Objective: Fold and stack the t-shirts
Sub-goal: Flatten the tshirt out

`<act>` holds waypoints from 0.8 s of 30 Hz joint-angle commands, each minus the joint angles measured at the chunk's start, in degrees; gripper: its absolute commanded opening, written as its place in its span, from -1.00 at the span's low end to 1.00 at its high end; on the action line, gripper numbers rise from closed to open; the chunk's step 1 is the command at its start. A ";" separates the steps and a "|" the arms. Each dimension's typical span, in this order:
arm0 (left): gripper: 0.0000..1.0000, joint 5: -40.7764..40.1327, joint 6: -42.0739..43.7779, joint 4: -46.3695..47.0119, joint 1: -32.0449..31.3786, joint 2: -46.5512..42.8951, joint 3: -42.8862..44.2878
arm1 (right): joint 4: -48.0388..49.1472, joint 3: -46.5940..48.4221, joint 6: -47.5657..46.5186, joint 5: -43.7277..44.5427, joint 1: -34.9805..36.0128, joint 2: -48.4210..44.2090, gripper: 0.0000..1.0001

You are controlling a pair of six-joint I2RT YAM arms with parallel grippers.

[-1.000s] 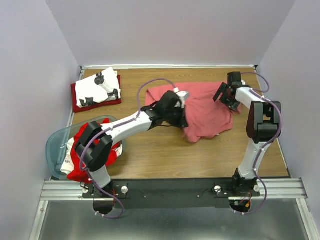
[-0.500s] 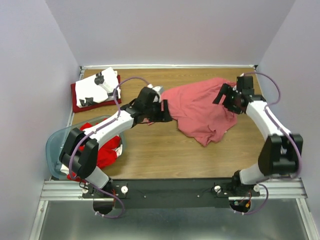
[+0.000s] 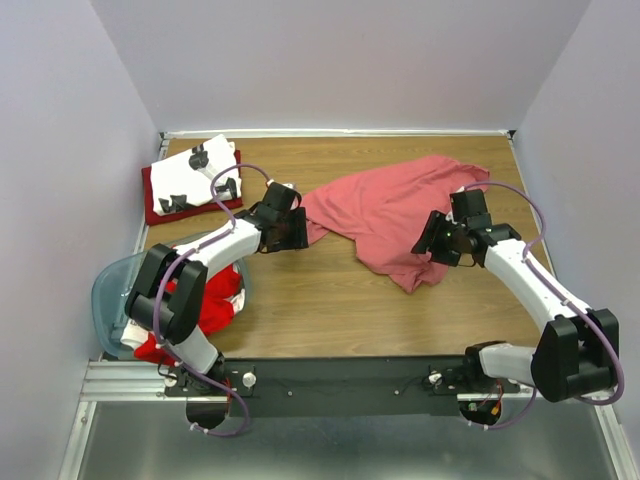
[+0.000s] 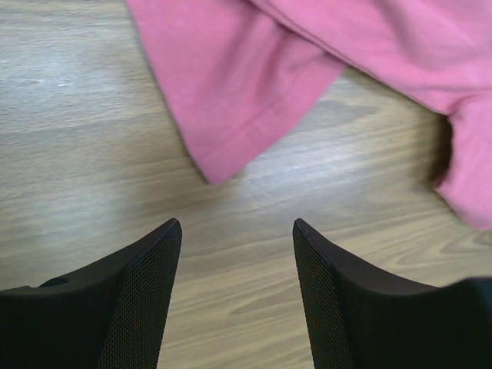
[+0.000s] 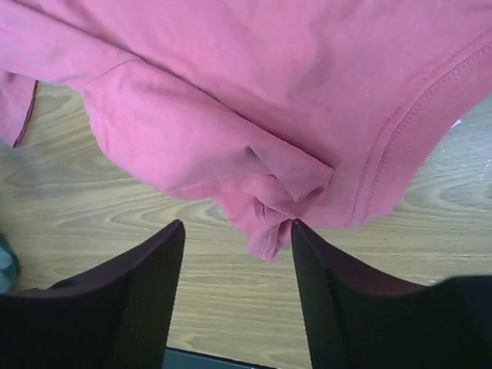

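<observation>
The large salmon-pink t-shirt (image 3: 400, 205) lies loosely spread and rumpled on the wooden table, centre right. My left gripper (image 3: 298, 230) stands open just left of the shirt's left corner, with only bare wood between its fingers (image 4: 146, 284); that pink corner (image 4: 246, 84) lies ahead of them. My right gripper (image 3: 430, 240) is open over the shirt's near right part. A bunched fold of the pink shirt (image 5: 269, 223) hangs at its right fingertip. At the back left, a folded white t-shirt with black prints (image 3: 197, 172) rests on a folded dark red one (image 3: 155, 205).
A translucent pale-blue tub (image 3: 108, 290) at the near left holds crumpled bright red cloth (image 3: 215, 300) and some white cloth. Grey walls close in the table on three sides. A metal rail (image 3: 340, 375) runs along the near edge.
My left gripper let go of the pink shirt and drew back to the left. The right arm swung toward the near side, its jaws narrowing. The shirt now lies about as wide as before.
</observation>
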 commanded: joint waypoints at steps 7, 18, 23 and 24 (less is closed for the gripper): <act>0.35 -1.00 0.00 2.76 0.81 0.24 -2.10 | -1.27 -4.54 4.09 3.31 0.25 0.67 0.19; 0.35 -0.91 0.17 3.12 1.25 0.06 -3.51 | 3.92 -7.09 6.73 5.07 0.25 3.40 0.12; 0.35 -0.91 -0.09 3.03 1.33 -0.20 -3.68 | 5.50 -7.27 6.91 6.04 0.16 4.63 0.04; 0.35 -0.91 -0.09 2.94 1.33 -0.20 -3.77 | 5.50 -7.18 6.99 6.21 0.25 4.72 0.04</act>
